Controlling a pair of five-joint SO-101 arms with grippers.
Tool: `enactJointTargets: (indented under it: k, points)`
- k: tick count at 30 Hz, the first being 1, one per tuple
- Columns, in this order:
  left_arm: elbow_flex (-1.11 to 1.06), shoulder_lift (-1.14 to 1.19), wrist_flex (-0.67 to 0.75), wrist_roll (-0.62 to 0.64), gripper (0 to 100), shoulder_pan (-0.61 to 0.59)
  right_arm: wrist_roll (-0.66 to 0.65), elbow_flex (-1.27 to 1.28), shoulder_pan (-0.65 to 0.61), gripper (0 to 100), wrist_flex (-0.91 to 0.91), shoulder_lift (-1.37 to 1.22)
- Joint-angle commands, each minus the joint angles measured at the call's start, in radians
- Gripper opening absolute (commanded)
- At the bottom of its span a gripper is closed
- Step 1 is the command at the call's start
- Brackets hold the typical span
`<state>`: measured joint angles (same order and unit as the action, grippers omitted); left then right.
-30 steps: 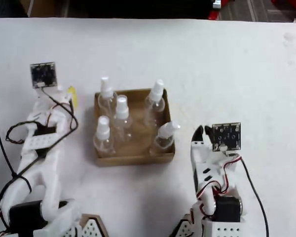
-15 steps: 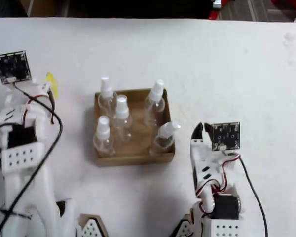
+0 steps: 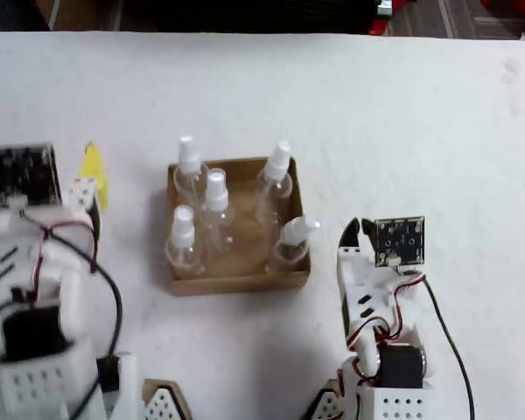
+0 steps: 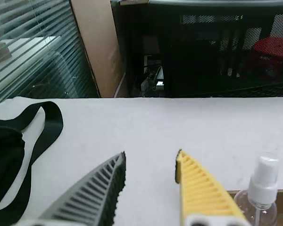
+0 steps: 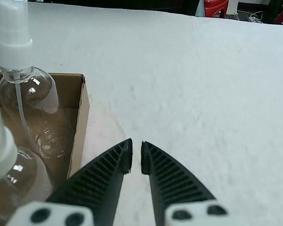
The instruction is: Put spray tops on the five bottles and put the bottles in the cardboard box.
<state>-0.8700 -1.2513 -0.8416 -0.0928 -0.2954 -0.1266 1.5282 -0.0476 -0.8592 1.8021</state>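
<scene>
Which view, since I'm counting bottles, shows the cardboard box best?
High view: the whole cardboard box with all five bottles inside. The right wrist view shows one corner and two bottles; the left wrist view, a sliver of rim.

Left arm, left of the cardboard box in the high view: white perforated shell, black servo, red and black cables, square black camera board. Right arm, right of the box: same build. Left gripper: ribbed, grey and yellow. Right gripper: ribbed, black.
</scene>
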Motion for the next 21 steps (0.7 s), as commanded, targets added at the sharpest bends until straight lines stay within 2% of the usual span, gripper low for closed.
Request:
enactJointTargets:
  k: [1, 9, 17, 21]
  points:
    - [-0.044, -0.174, -0.026, -0.009, 17, 0.054, -0.012, -0.006, 0.007, 1.8, 0.027, 0.002]
    - [-0.334, -0.587, -0.038, -0.009, 17, 0.114, -0.012, -0.006, 0.007, 1.8, 0.025, 0.002]
    - [-0.436, -0.562, -0.153, -0.011, 17, 0.119, -0.012, -0.006, -0.001, 1.8, 0.027, 0.001]
    - [-0.614, -0.562, -0.164, -0.011, 17, 0.117, -0.021, 0.014, -0.134, 1.8, 0.027, 0.001]
